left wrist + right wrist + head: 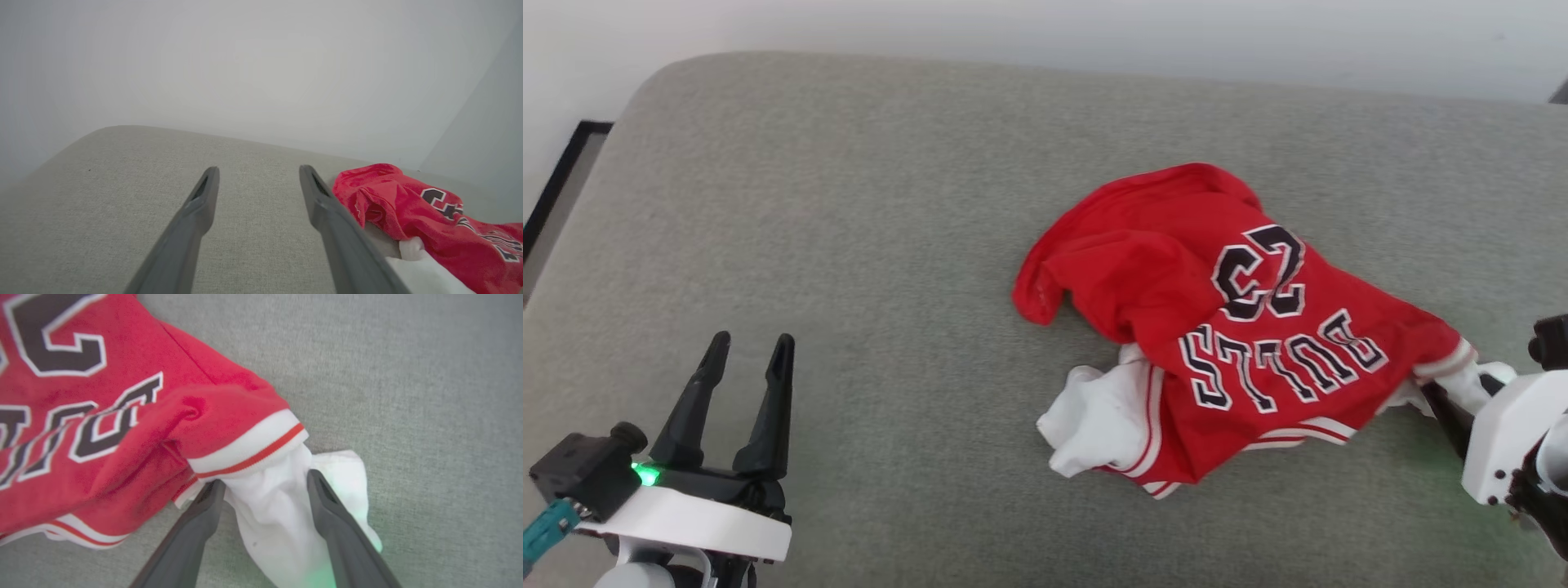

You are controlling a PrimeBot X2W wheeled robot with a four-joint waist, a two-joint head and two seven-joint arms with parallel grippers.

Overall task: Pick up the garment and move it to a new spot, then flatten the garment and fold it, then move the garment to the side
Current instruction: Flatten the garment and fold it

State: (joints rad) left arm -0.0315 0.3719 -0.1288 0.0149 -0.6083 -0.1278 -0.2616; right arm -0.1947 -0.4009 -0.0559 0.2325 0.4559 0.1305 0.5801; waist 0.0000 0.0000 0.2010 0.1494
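Note:
The garment (1217, 327) is a red jersey with black white-outlined lettering and the number 23, lying crumpled on the right half of a grey upholstered surface (849, 204). One white sleeve bunches at its near left. My right gripper (1458, 390) is at the garment's right end. In the right wrist view the right gripper (264, 479) is open, its fingers (192, 535) spread on either side of the other white sleeve (269, 506) of the garment (122, 396). My left gripper (752, 341) hovers open and empty at the lower left, well apart from the garment (408, 204); it shows again in its own wrist view (258, 169).
The grey surface has a rounded far-left corner (662, 77) and ends at a pale wall (1045, 33) behind. A dark frame (560, 175) lies on the floor beyond the left edge. Bare fabric spreads between the left gripper and the garment.

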